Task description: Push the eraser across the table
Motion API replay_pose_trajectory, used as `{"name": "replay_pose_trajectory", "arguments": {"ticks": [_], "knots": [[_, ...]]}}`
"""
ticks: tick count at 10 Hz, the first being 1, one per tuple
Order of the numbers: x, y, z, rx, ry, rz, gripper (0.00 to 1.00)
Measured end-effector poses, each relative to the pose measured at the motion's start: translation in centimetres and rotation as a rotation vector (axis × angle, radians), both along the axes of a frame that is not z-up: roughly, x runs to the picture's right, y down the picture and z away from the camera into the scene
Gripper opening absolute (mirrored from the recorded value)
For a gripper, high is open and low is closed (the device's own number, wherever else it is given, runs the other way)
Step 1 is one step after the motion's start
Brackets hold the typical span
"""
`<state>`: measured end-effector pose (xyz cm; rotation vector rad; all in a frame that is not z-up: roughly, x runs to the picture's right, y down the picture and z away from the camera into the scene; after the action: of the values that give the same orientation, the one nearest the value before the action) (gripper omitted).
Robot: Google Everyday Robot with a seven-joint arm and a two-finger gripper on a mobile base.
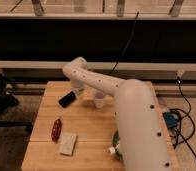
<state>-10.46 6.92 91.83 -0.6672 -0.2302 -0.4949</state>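
Bulky white rounded arm [136, 117] w/ dark screw dots; gripper [77, 92] beside eraser [67, 99].

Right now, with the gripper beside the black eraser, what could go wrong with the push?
1. The gripper sits between the eraser and the white cup; a sideways swing of the arm might tip the cup.
2. The eraser lies near the left edge of the table, so a leftward push could send it off.
3. A push toward the near side may run it into the red-brown object.
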Motion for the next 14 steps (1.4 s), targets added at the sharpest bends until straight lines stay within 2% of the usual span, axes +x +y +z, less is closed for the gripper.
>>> {"name": "replay_pose_trajectory", "arguments": {"ticks": [9,14], "knots": [[0.1,1.0,3.0,-0.013,-0.024,-0.009,0.00],[-1.9,0.3,3.1,-0.002,-0.061,-0.030,0.00]]}}
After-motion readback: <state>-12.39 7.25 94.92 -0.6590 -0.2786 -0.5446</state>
